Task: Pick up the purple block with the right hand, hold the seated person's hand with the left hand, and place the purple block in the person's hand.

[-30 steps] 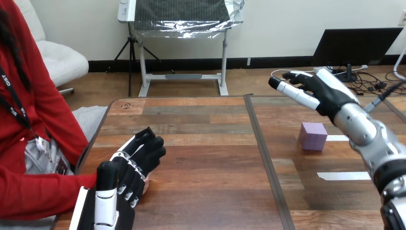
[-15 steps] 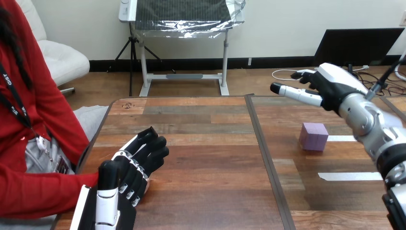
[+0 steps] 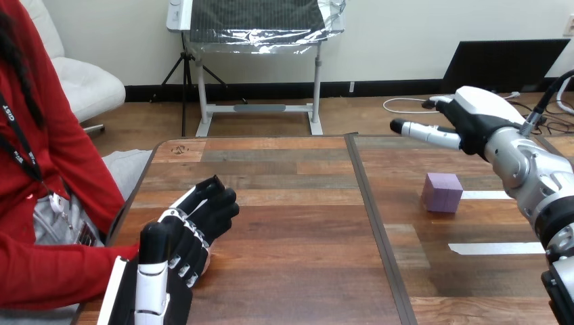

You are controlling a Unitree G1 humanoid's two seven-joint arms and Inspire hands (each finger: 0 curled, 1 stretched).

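Our right hand (image 3: 474,116), fingers spread, hovers beyond the purple block (image 3: 443,192) ready for pickup; our left hand (image 3: 186,233) stays mostly open over the person's hand (image 3: 208,260).

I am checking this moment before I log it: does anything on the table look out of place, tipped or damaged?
Nothing stands out. The purple block sits flat and whole on the table. The right hand hovers open, apart from the block. The left hand lies over the person's hand.
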